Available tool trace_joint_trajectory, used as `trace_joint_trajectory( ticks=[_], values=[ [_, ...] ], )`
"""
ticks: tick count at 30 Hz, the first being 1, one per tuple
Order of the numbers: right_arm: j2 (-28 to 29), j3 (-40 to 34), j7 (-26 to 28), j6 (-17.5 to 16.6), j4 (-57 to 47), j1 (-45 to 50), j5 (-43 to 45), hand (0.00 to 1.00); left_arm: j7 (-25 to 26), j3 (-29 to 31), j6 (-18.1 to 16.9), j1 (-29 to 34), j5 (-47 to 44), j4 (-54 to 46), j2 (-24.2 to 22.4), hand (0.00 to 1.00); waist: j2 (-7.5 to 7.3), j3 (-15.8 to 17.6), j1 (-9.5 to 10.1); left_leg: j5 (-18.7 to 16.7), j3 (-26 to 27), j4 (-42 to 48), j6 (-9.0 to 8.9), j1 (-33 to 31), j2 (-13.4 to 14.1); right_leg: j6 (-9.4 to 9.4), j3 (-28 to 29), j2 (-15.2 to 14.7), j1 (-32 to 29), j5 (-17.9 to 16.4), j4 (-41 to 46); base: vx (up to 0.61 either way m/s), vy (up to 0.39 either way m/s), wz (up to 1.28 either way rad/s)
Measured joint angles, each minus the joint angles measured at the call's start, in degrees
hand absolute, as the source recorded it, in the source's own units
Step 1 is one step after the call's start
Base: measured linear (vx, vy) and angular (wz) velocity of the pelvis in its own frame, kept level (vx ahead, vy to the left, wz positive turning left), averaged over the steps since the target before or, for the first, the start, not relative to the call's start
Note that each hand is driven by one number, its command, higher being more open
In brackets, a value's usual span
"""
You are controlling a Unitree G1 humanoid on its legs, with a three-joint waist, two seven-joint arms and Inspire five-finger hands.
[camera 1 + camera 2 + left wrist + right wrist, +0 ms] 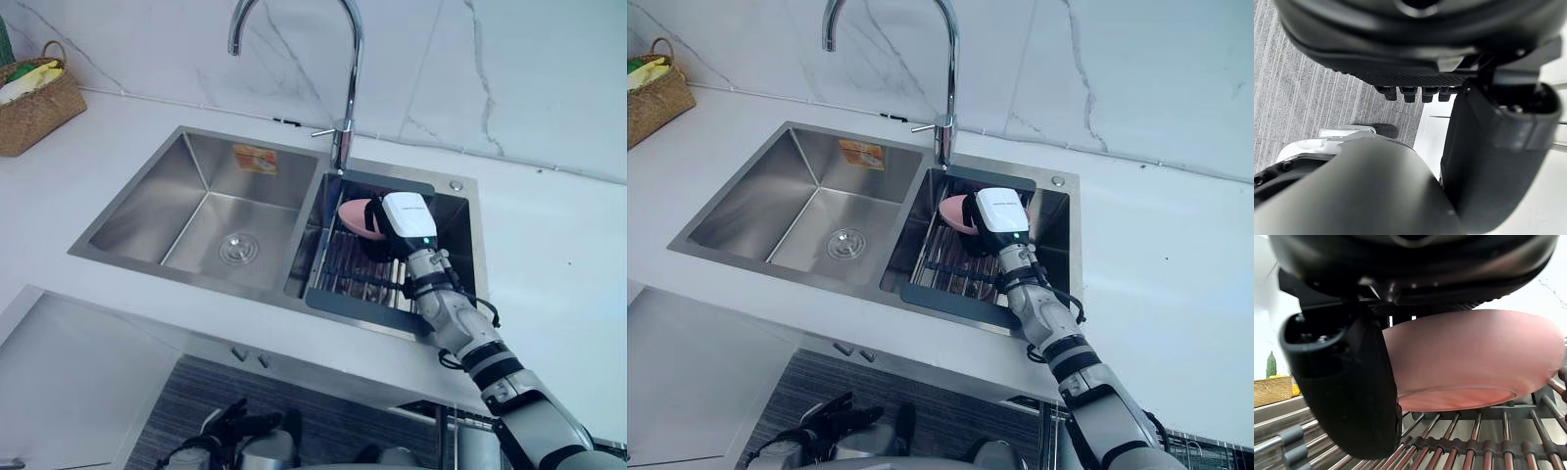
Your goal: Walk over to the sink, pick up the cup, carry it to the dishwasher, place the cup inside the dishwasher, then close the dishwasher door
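Hand, left (823,419): hanging low, relaxed, empty. Hand, right (1347,382): reaching over cup (1474,362) lying sideways on rack (1459,445) in sink's (206,176) right basin; grip impossible to tell. Risk: round cup rolling along bars, slipping from a partial grasp.

Cup (359,218) on rack (343,272) in right basin of sink (137,211); faucet (351,69) behind; basket (34,106) left on counter (558,255).
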Motion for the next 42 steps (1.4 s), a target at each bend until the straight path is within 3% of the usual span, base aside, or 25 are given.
trace_joint_trajectory(
  ticks=[9, 24, 30, 34, 35, 36, 37, 38, 39, 40, 41, 42],
  values=[
    [-0.27, -1.12, -1.43, -2.01, -2.38, 0.03, 4.68, 0.00, 0.00, 0.08, -0.04, 0.04, 0.13, -0.07, -0.02, 1.00, 0.00, 0.01, -0.21, -0.19, 1.05, 0.02, 0.12, 0.35, 0.11, -0.01, 1.17, 0.14, -0.39, -0.01, -0.05, 0.00, -0.001, -0.05],
    [0.00, -9.43, -3.18, -11.73, -31.72, 12.33, 7.17, 0.00, 0.25, 1.71, -0.69, 0.46, 1.72, 1.78, -0.30, 1.00, -0.16, -0.03, -2.76, -2.38, 6.08, -0.24, -0.01, 2.88, 0.39, -0.01, 5.84, 0.52, -1.55, -0.29, 1.04, 0.05, -0.015, -0.18],
    [-0.14, -10.41, -1.18, -11.43, -37.05, 16.51, 6.71, 0.00, 0.20, 1.60, -0.46, 0.29, 4.78, 2.29, 0.72, 1.00, -1.99, -1.02, -4.04, -2.63, 11.12, -1.67, 0.20, 4.11, -0.21, 0.03, 9.70, -0.04, -5.58, -0.82, 3.50, 0.01, 0.019, -0.46],
    [-1.73, -13.51, -0.81, -10.30, -40.30, 18.96, 6.77, 0.00, 0.09, 1.66, 3.52, -0.90, 4.96, 2.79, 1.77, 1.00, -3.69, -1.08, -5.98, -5.06, 17.29, 0.71, 0.35, 3.55, 0.51, -1.26, 11.19, 1.14, -8.46, 1.35, 3.39, -0.02, 0.047, -0.87],
    [-2.15, -14.88, -0.84, -10.09, -40.83, 19.84, 6.79, 0.00, 0.08, 1.63, 4.66, -1.61, 4.95, 3.33, 2.10, 1.00, -3.69, -1.12, -6.83, -6.03, 19.88, 2.05, 0.69, 2.82, 1.94, -1.90, 10.67, 2.63, -8.50, 3.53, 1.11, -0.04, 0.048, -0.88],
    [-2.36, -15.41, -0.87, -9.82, -41.14, 20.06, 6.83, 0.00, 0.08, 1.61, 5.14, -1.92, 4.95, 3.56, 2.06, 1.00, -3.65, -1.17, -6.96, -6.31, 21.28, 2.67, 0.82, 2.09, 2.65, -2.95, 8.91, 2.05, -9.14, 3.24, 2.85, -0.03, 0.031, -1.06],
    [-2.82, -16.79, -1.17, -9.54, -41.76, 20.88, 6.84, 0.00, 0.19, 2.02, 6.60, -2.24, 3.89, 4.85, 2.33, 1.00, -3.95, -1.23, -8.05, -6.77, 23.62, 3.76, 1.17, 1.33, 3.47, -5.96, 2.81, -1.14, -11.07, 0.07, 11.98, -0.01, 0.030, -0.75],
    [-3.03, -18.17, -1.82, -9.36, -42.26, 22.07, 6.90, 0.00, 0.29, 2.21, 7.49, -2.33, 2.51, 5.25, 2.63, 1.00, -3.94, -1.24, -8.97, -6.90, 24.36, 4.28, 1.23, 1.03, 3.83, -6.77, -0.90, -3.50, -11.04, -1.36, 17.52, 0.02, 0.028, -0.69],
    [-3.12, -19.64, -2.91, -9.07, -42.55, 23.20, 6.99, 0.00, 0.71, 2.27, 7.89, -2.33, 1.33, 5.27, 2.74, 1.00, -3.97, -1.26, -9.26, -7.00, 25.25, 4.67, 1.10, 0.52, 4.27, -7.26, -3.65, -5.66, -10.70, -2.10, 21.64, 0.03, 0.003, -0.62],
    [-3.17, -20.77, -4.49, -8.19, -42.56, 23.65, 7.34, 0.00, 1.99, 2.30, 7.94, -2.36, -0.49, 5.35, 2.86, 1.00, -4.38, -1.45, -9.62, -7.51, 26.94, 6.25, 0.61, -0.64, 5.05, -8.11, -6.80, -8.29, -9.69, -0.20, 23.55, 0.03, -0.046, -0.69],
    [-3.27, -20.94, -4.95, -7.94, -42.57, 23.43, 7.36, 0.00, 2.52, 2.46, 8.16, -2.56, -1.50, 5.38, 2.99, 1.00, -4.65, -1.46, -9.46, -8.22, 27.88, 7.71, 0.09, -1.30, 5.38, -6.93, -7.14, -7.97, -9.84, 0.68, 22.37, 0.00, -0.081, -0.94],
    [-4.04, -20.97, -5.69, -7.63, -42.55, 23.17, 7.40, 0.00, 3.24, 3.85, 8.18, -3.11, -3.23, 6.57, 2.74, 1.00, -4.25, -1.56, -9.31, -9.01, 28.21, 9.42, -0.33, -2.37, 6.52, -7.28, -8.84, -6.44, -10.32, 0.88, 21.04, 0.00, -0.087, -0.82]
  ],
)
